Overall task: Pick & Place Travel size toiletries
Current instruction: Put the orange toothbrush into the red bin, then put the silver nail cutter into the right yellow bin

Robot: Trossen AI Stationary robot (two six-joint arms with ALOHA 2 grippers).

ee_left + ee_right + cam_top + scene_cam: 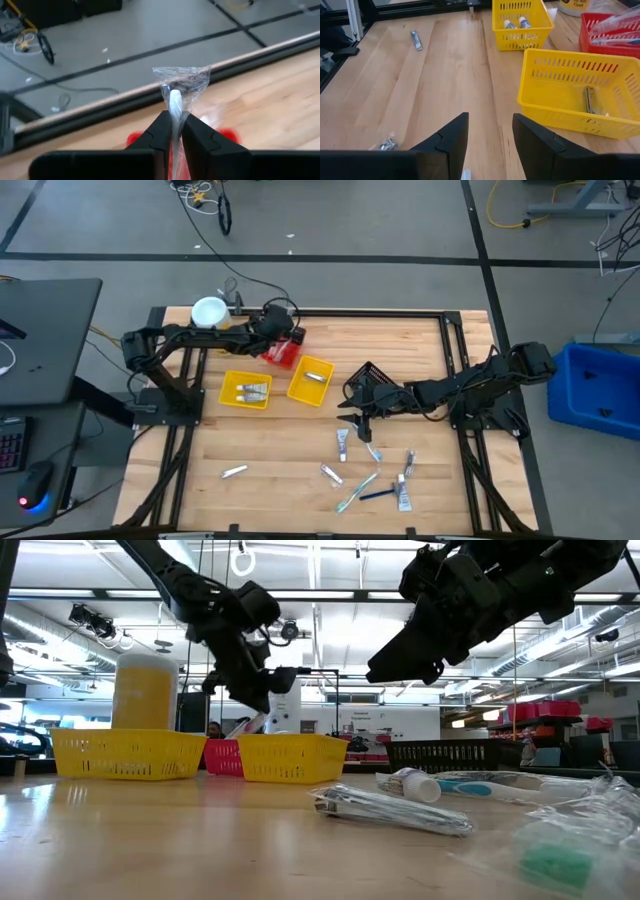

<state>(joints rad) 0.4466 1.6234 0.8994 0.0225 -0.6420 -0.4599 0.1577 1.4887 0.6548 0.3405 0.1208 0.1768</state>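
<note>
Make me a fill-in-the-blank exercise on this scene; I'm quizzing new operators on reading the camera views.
1. The left end effector is shut on a clear-wrapped toothbrush above the ____ bin.
2. The right end effector is ____ and holds nothing.
3. The bin with two toothpaste tubes is coloured ____.
4. The large canister has a ____ lid.

Missing words: red; open; yellow; white

Overhead downward, table-level sideways, two close wrist views (yellow bins [310, 380] shared by all but the left wrist view).
</note>
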